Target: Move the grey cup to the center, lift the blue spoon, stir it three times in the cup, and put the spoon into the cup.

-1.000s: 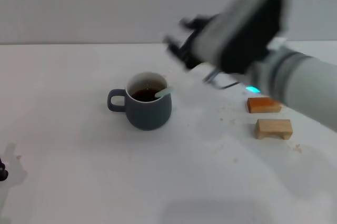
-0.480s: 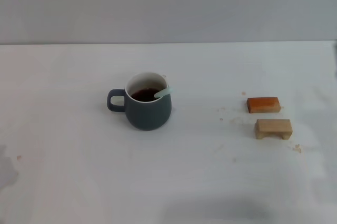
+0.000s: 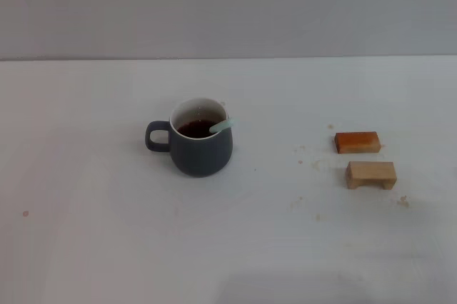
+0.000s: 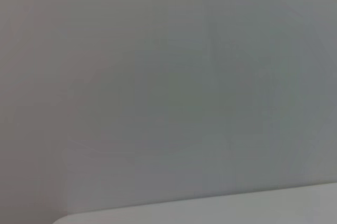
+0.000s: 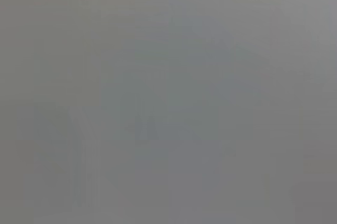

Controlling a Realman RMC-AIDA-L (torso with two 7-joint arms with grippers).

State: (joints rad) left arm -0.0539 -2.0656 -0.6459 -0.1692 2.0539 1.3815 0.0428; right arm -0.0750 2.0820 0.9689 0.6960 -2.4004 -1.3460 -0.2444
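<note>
Cup handling: the grey cup [image 3: 201,145] is judged rigid, fairly heavy for its size and breakable, with dark liquid inside that could slosh; the loop handle on the robot's left side or the wide body are the sensible places to grip.
Spoon handling: the blue spoon [image 3: 221,126] is judged light, stiff and slim, likely slippery; the exposed pale handle tip is the only part to take.
Cup look: squat, dark slate outside, white inside, widening toward the base.
Spoon look: only a pale blue handle end shows, leaning on the rim on the robot's right side; the bowl is sunk in the liquid.
Location: cup upright near the middle of the white desk [image 3: 107,232], well apart from two wooden blocks [image 3: 370,175].
Pincer state: neither the left nor the right pincer appears in any view, so cannot tell.
Progress: spoon lies in the cup; task looks complete.
</note>
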